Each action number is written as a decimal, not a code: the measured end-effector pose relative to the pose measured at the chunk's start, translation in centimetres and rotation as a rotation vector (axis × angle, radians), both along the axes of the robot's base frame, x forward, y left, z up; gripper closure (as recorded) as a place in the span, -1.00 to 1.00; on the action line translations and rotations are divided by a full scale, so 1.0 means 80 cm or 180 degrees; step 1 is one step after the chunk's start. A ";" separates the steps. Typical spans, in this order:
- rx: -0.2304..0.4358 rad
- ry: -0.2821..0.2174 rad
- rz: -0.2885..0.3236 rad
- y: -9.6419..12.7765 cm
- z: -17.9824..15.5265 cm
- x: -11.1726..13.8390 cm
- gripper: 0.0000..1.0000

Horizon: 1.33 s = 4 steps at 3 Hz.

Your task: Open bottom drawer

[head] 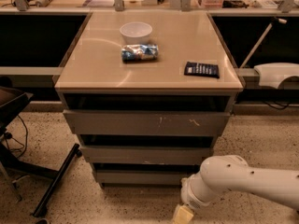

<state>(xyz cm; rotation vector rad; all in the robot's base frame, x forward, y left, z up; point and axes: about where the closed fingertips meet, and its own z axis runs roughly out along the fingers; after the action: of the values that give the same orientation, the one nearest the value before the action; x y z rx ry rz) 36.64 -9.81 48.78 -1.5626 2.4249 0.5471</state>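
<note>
1. no text, brand, number or sign could be read anywhere in the view.
2. the blue and silver can (139,52), near the middle of the desk (93,71) top and just in front of the white bowl (136,32), carried print that could not be made out.
3. the dark packet (201,69), near the desk's front right corner, bore pale marks in rows, not readable as letters.
4. the gripper (183,214), low by the floor just below and right of the bottom drawer (140,177), showed no legible label.

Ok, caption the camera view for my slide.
Gripper hangs near the floor in front of the bottom drawer, not yet pulled open.
</note>
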 end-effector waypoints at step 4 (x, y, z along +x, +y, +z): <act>0.1399 -0.0960 -0.0161 0.066 -0.094 0.175 -1.00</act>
<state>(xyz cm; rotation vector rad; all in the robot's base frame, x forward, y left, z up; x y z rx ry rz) 50.67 -4.54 41.27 -1.2888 1.9510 0.7171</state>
